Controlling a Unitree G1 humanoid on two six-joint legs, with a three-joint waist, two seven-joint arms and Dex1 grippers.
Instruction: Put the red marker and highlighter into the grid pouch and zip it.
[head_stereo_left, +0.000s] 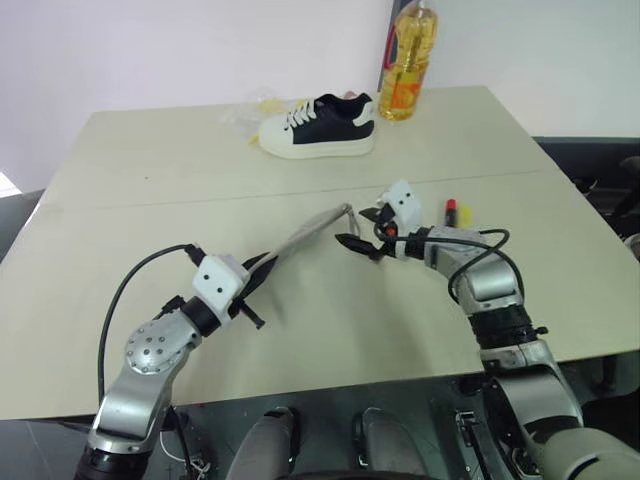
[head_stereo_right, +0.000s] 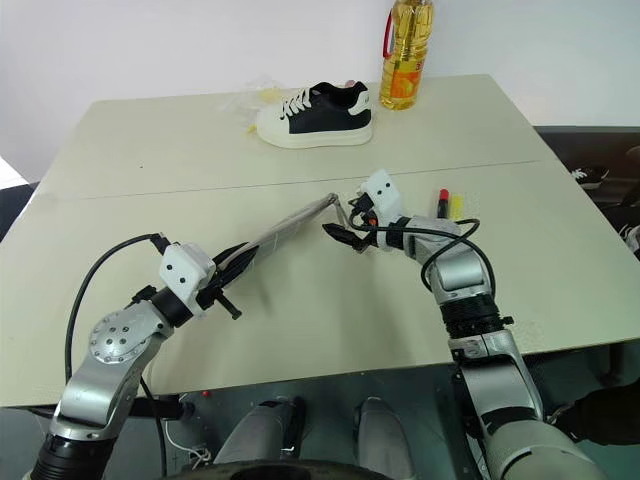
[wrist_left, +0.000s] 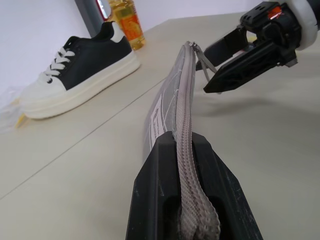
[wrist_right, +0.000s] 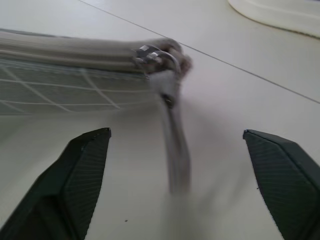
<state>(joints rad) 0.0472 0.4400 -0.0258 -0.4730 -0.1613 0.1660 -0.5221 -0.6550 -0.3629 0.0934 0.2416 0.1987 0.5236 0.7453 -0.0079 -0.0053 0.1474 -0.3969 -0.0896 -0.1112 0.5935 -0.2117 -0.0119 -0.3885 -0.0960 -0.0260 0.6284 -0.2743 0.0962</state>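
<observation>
Grid pouch (head_stereo_left: 300, 238) is held off the counter (head_stereo_left: 150, 180), edge-up, running from your left gripper (head_stereo_left: 252, 296) diagonally toward the right gripper (head_stereo_left: 362, 236). On the left, your jaws are pressed together on the pouch's near end, pinching the zipper edge itself; the left wrist view shows the teeth running straight out between the two fingers. That anchor looks sound; hold it level and taut, since any slack there will likely let the fabric bunch when the slider is pulled.

At the pouch's far end hangs the zipper pull (wrist_right: 176, 150), dangling below the slider (wrist_right: 155, 56). The right wrist view places the tab between your right jaws, which stand spread with clear space on both sides and touch nothing.

Advice for this step: centre the tab between the pads before closing, take it close under the slider rather than at its swinging tip, and close only once it hangs steady. Then draw along the line of the zipper, not across it.

Further right, the red marker (head_stereo_left: 451, 210) and the highlighter (head_stereo_left: 464, 213) lie side by side on the counter beyond your right wrist, outside the pouch. Both have yet to go in.
</observation>
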